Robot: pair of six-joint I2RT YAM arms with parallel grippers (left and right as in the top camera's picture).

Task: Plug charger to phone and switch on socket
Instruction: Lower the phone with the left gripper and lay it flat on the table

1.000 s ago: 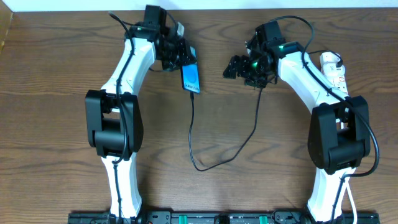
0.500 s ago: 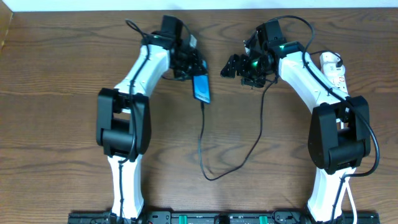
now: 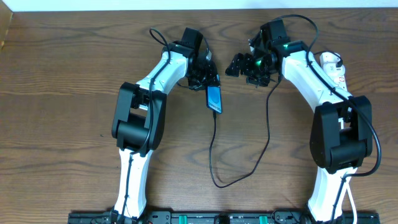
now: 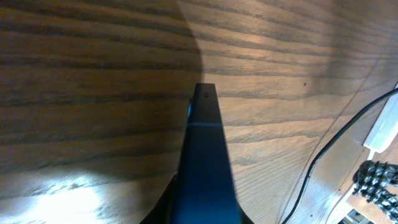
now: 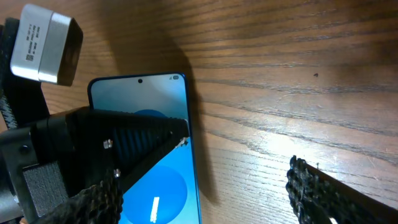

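L gripper is clamped on the top end of the phone, upper centre of the overhead view; screen glows blue, and in the R wrist view the black fingers cross its face; phone is held low, close to the table. R gripper hangs just right of it, jaws wide apart w/ nothing between them. Charger cable leaves the phone's lower edge, drops to a loop at bottom centre, then climbs to the R arm, where its far end is hidden. Connector looks seated but is too small to confirm; can't tell whether the plug is in the power strip, which lies at far right, partly under that arm. Risks, as I judge them: (1) phone is pinched at one end only, so a quick swing or hard set-down could let it pivot or slip; (2) the two grippers are near each other, so any drift toward centre risks a knock; (3) cable runs up against the R arm, so turning back for the switch may snag it, eat the slack and tug the connector out; (4) switch sits tight by the arm's own links, so an off-target press could shove the strip instead of toggling it.
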